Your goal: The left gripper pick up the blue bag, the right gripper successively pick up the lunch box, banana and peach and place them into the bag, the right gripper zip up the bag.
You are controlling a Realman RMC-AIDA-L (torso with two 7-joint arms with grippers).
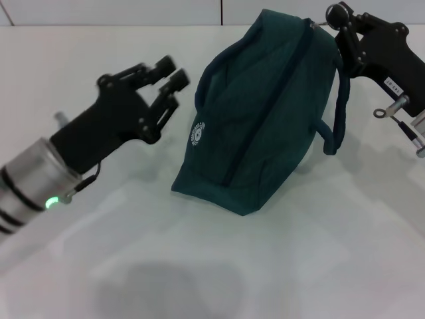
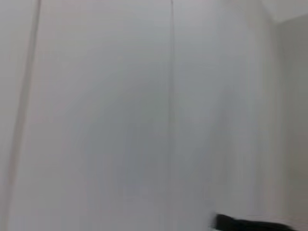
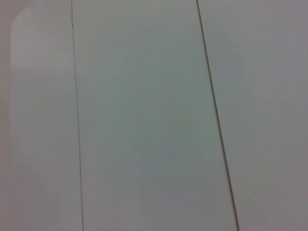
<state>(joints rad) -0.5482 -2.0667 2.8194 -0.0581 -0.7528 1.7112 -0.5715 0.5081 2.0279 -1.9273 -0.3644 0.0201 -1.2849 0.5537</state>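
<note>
The blue bag (image 1: 255,113) sat zipped on the white table (image 1: 199,266). The left hand (image 1: 171,74) hovered just beside its logo side, fingers narrowly parted, holding nothing. The right hand (image 1: 335,16) pinched the bag's zip end.

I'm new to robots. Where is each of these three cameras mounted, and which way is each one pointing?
Head view: on the robot's head, looking forward and down at the white table; shows the blue bag, the left gripper beside it, and the right gripper at the bag's top end.
Left wrist view: on the left arm's wrist, facing a plain white panelled surface; a dark edge sits at the frame's border.
Right wrist view: on the right wrist, facing similar white panels; no robot parts.
Shared: both wrist views show only seamed white panels, no bag.
</note>
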